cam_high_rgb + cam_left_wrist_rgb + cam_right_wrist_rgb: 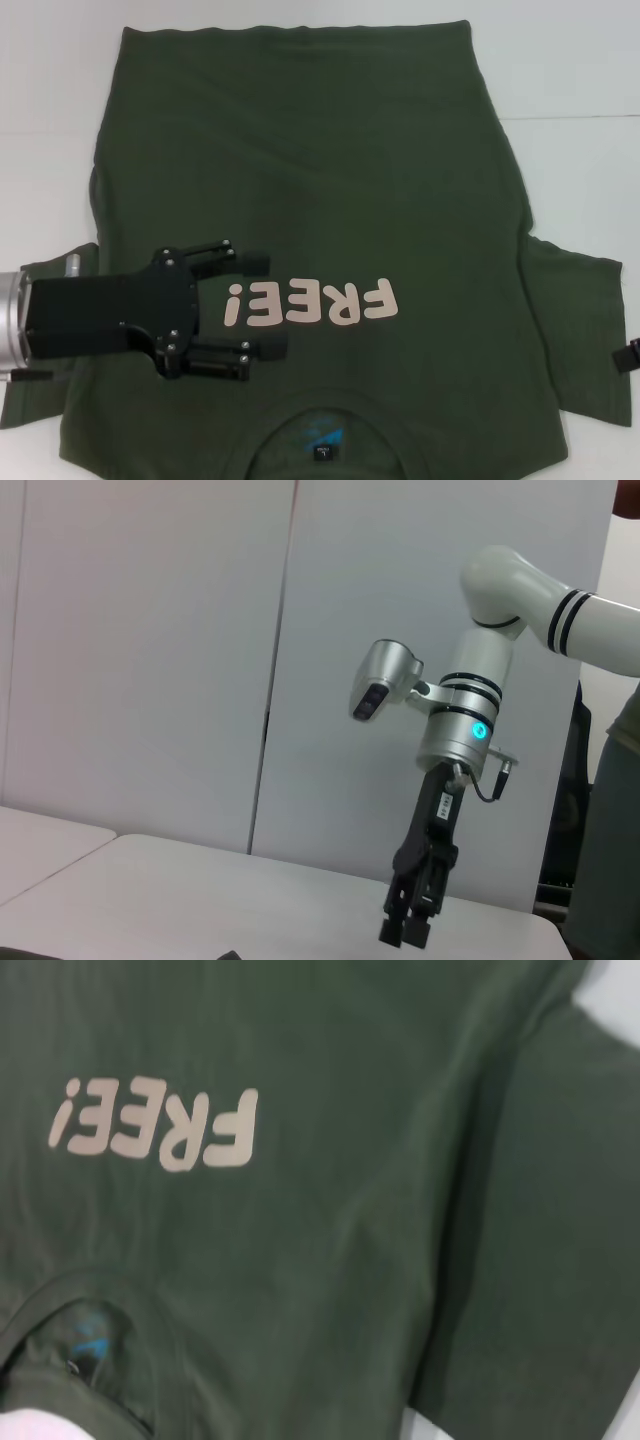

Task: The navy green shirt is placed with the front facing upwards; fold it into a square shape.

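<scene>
The shirt lies flat and face up on the table, collar nearest the robot and hem at the far side. I see no fold in it: both short sleeves are spread out to the sides and the body shows at full width. I judge the task barely begun; the sleeves and sides must be turned in and the length doubled over before anything square results.

The cloth is a dark olive knit, matte and soft-looking, with shallow creases running down the body beside the right sleeve. The left sleeve is partly hidden under the arm. The pale pink "FREE!" lettering sits on the chest, upside down to the head camera, flat and opaque against the weave. Inside the collar a neck label with blue print shows.

The left gripper reaches in from the left over the chest, just beside the lettering, its black jaws spread apart with nothing between them. It does not touch the cloth but rides well above it.

The right gripper shows in the left wrist view, hanging downward near the table at the right edge of the shirt. Its fingers are open.

The table is plain white, smooth and hard.
</scene>
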`<act>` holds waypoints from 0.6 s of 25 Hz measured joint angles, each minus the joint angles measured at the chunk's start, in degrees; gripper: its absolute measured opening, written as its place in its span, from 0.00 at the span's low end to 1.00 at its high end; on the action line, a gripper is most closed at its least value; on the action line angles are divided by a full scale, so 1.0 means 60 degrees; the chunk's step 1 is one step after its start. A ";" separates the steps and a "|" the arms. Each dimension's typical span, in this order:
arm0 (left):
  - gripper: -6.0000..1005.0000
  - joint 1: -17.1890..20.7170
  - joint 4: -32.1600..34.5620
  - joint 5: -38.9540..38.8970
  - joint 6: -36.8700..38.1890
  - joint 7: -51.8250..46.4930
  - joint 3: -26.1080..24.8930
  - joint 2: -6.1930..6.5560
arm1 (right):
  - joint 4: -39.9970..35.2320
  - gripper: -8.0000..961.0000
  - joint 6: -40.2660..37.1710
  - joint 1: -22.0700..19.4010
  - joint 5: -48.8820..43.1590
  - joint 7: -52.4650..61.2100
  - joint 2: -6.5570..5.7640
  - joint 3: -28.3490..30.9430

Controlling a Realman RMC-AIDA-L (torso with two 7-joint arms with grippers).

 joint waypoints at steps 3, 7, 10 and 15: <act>0.93 0.0029 0.0000 0.0000 0.0000 0.0017 -0.0003 0.0007 | 0.0367 0.79 0.0089 0.0020 -0.0100 0.0032 -0.0082 -0.0026; 0.93 0.0052 0.0000 0.0001 -0.0010 0.0049 0.0014 0.0010 | 0.0930 0.78 0.0222 0.0145 -0.0112 0.0035 -0.0258 0.0042; 0.93 0.0053 0.0000 0.0001 -0.0014 0.0057 0.0024 0.0011 | 0.1225 0.78 0.0350 0.0210 -0.0127 0.0037 -0.0347 0.0037; 0.93 0.0065 0.0000 0.0001 -0.0015 0.0064 0.0020 0.0011 | 0.1592 0.78 0.0606 0.0247 -0.0411 0.0102 -0.0409 -0.0061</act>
